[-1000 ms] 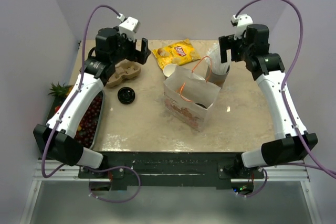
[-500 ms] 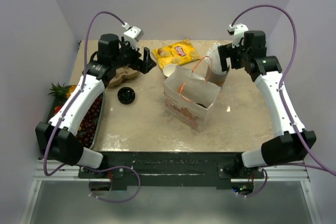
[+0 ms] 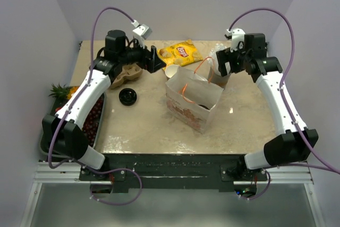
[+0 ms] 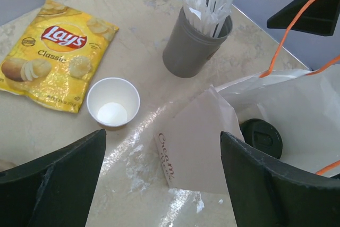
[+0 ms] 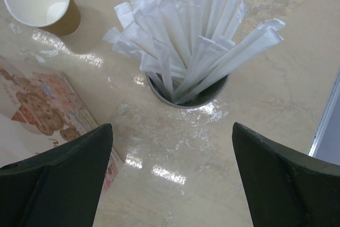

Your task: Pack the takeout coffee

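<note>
Plainly, left hand (image 4: 162, 136), right hand (image 5: 171, 126) agape, empty, overhead alone shows tabletop lid (image 3: 127, 97), probably.

Paper cup (image 3: 171, 71) stands upright, uncovered, between chip bag (image 3: 179, 52) and paper bag (image 3: 192, 98). Black lid (image 3: 127, 97) lies flat, well left of the paper bag. Left gripper (image 3: 155, 61) hangs just left of the cup; right gripper (image 3: 224, 65) hangs over grey straw cup (image 3: 221, 80)
</note>
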Controlling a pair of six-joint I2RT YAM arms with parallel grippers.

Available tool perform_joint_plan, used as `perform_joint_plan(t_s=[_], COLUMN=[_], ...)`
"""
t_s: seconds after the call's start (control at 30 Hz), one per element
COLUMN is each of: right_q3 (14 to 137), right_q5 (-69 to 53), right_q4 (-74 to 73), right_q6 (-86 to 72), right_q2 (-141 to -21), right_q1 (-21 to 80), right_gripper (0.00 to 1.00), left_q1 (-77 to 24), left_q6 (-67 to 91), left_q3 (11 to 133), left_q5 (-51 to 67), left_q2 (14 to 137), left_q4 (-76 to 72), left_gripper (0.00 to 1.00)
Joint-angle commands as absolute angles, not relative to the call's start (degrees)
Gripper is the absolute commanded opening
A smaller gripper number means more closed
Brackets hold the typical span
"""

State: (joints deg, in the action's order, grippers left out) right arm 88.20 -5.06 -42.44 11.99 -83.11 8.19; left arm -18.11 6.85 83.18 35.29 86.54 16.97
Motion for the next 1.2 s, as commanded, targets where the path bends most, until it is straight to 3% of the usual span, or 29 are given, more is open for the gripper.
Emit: perform_joint_plan(t_s=[0.0, 0.2, 0.4, 0.47, 0.53, 0.63, 0.67, 0.73, 1.17], right_q3=[86.14, 83.32, 82.18, 81.65, 81.21, 80.69, 80.51, 79.81, 77.34], right_q5=[-9.14, -9.58, -9.76, -9.67, -9.67, -9.67, -9.67, -9.67, -11.78], right_q4=[-42.71, -42.19, -42.45, -42.45, -42.45, -42.54, -42.63, -42.54, -40.34], right_q6=[13.27, 12.57, 12.48, 12.57, 12.74, 12.66, 12.74, 12.74, 11.51], right_q2=[-78.93, -75.50, -73.04, -72.60, -71.90, -70.93, -70.67, -70.14, -69.87], right_q1=[7.91, 8.00, 7.91, 7.91, 7.91, 7.91, 8.00, 7.91, 8.00], right_gripper=[0.96, 0.96, 0.96, 0.96, 0.96, 0.96, 0.96, 0.96, 0.96], left_q1=[-21.61, -27.94, -28.91, -29.18, -29.44, -29.97, -29.97, -30.06, -30.06], left_q6=[5.36, 2.02, 1.41, 0.97, 1.05, 0.88, 0.62, 0.26, -7.56], left_q3=[88.23, 91.22, 90.97, 89.57, 88.25, 85.96, 85.09, 84.29, 71.29], left_q5=[37.61, 28.67, 23.20, 24.17, 26.35, 29.87, 30.67, 31.81, 22.24], left_q2=[88.68, 92.45, 92.81, 92.29, 91.59, 89.92, 89.22, 87.20, 71.64], left_q4=[16.61, 20.65, 22.85, 23.64, 23.82, 23.64, 23.64, 23.99, 24.96], left_gripper=[0.91, 0.91, 0.75, 0.61, 0.54, 0.30, 0.15, 0.00, 0.00])
